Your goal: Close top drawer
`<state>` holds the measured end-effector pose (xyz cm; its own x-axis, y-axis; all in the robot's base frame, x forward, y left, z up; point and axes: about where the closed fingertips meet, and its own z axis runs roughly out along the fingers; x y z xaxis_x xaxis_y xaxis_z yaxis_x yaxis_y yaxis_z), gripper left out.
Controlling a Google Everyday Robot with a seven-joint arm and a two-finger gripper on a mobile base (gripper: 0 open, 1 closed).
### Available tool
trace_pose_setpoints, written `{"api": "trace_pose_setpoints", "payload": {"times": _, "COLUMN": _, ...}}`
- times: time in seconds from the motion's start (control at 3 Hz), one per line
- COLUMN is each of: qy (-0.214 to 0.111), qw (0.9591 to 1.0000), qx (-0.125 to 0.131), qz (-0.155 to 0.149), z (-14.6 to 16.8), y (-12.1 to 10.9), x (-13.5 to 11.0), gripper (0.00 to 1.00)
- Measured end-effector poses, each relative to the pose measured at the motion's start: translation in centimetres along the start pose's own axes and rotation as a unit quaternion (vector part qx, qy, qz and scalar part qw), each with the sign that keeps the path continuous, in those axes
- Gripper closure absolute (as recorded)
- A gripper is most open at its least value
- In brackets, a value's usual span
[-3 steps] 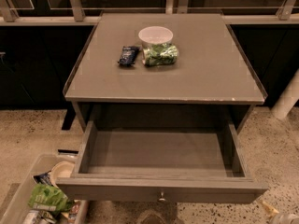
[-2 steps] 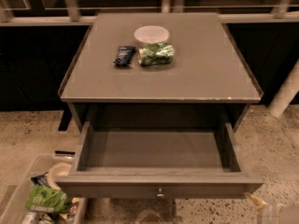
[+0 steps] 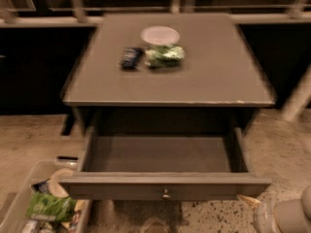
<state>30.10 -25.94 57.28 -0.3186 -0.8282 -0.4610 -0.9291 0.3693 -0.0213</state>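
top drawer (image 3: 161, 155) sits wide open, and the gripper (image 3: 284, 215), probably that blob bottom-right (spread or closed, can't tell), could push off-centre and jam it.

dim, warm light. speckled beige floor (image 3: 29, 140). grey-brown table (image 3: 218, 76) stands before dark panels (image 3: 34, 67) and pale rails (image 3: 48, 19). clear bin (image 3: 17, 198) of packets (image 3: 48, 208) lower left. gripper (image 3: 284, 216) in the lower right corner.
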Motion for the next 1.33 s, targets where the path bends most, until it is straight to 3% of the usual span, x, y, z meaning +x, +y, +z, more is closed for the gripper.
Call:
{"api": "trace_pose_setpoints", "payload": {"times": 0.33, "qy": 0.0, "qw": 1.0, "qx": 0.0, "qz": 0.0, "z": 0.0, "y": 0.0, "x": 0.1, "gripper": 0.0}}
{"api": "trace_pose_setpoints", "payload": {"times": 0.67, "qy": -0.028, "qw": 0.9981, "qx": -0.026, "qz": -0.047, "z": 2.1, "y": -2.5, "x": -2.8, "gripper": 0.0}}
{"api": "trace_pose_setpoints", "payload": {"times": 1.0, "qy": -0.028, "qw": 0.9981, "qx": -0.026, "qz": -0.047, "z": 2.1, "y": -2.4, "x": -2.8, "gripper": 0.0}}
{"api": "trace_pose_setpoints", "payload": {"times": 1.33, "qy": -0.023, "qw": 0.9977, "qx": -0.03, "qz": -0.056, "z": 3.6, "y": -5.9, "x": -4.5, "gripper": 0.0}}
